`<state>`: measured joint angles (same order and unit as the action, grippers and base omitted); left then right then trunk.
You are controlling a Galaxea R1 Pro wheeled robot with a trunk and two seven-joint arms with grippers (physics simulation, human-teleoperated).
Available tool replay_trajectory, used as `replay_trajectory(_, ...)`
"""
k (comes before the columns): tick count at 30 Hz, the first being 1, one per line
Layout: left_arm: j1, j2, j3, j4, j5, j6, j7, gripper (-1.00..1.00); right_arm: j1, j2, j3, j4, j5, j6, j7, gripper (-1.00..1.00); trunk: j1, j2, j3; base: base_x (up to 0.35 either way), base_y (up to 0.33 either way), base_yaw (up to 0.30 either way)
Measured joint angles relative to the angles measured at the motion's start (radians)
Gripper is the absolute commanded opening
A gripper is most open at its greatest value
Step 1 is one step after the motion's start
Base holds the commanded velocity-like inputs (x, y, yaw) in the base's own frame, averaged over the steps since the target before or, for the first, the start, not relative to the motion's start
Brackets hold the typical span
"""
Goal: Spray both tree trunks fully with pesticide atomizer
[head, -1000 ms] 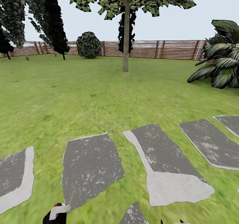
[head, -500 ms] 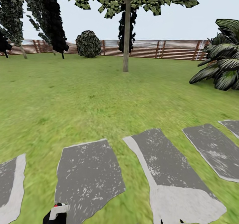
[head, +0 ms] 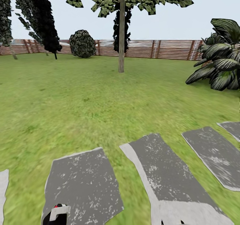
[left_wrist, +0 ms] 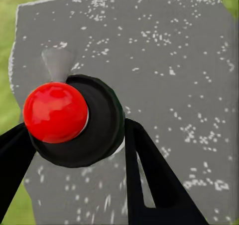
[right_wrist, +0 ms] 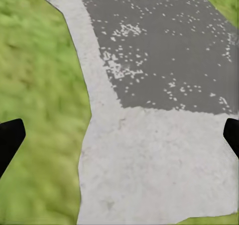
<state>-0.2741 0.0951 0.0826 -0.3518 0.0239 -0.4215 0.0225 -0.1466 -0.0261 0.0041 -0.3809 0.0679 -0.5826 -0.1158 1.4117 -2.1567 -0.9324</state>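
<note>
Our left pincer (left_wrist: 74, 135) is clenched on the pesticide atomizer (left_wrist: 74, 120); our right pincer (right_wrist: 119, 135) is released. Driving over stepping stones (head: 83, 181) toward the tree (head: 121, 45) could jolt it loose.

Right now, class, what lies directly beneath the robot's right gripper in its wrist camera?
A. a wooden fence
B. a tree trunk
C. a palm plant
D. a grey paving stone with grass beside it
D: the right wrist view looks down on a grey paving stone bordered by grass, with the finger tips apart at the picture's edges.

No readable text or labels anywhere
</note>
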Motion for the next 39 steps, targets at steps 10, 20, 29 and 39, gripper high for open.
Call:
replay_trajectory(10,0.0,0.0,0.0,0.0,0.0,0.001,0.0,-1.0,0.0,0.003,0.0,0.001,-0.001,-0.001,-0.001,1.0,0.0,0.0,0.0,0.338,0.0,-0.011)
replay_trajectory(20,0.0,0.0,-0.001,0.006,-0.001,0.001,0.0,-1.0,0.0,0.003,-0.004,0.179,-0.044,-0.369,-0.003,1.0,0.0,0.0,0.0,0.338,0.0,0.0)
replay_trajectory(29,0.0,0.0,0.0,0.006,-0.001,0.0,0.0,-1.0,0.0,0.002,-0.003,0.212,-0.043,-0.392,-0.003,1.0,0.0,0.0,0.0,0.338,0.0,0.0)
replay_trajectory(39,0.0,0.0,0.0,0.006,-0.001,0.0,0.0,-1.0,0.0,0.003,-0.003,0.344,-0.043,-0.387,-0.002,1.0,0.0,0.0,0.0,0.338,0.0,0.0)
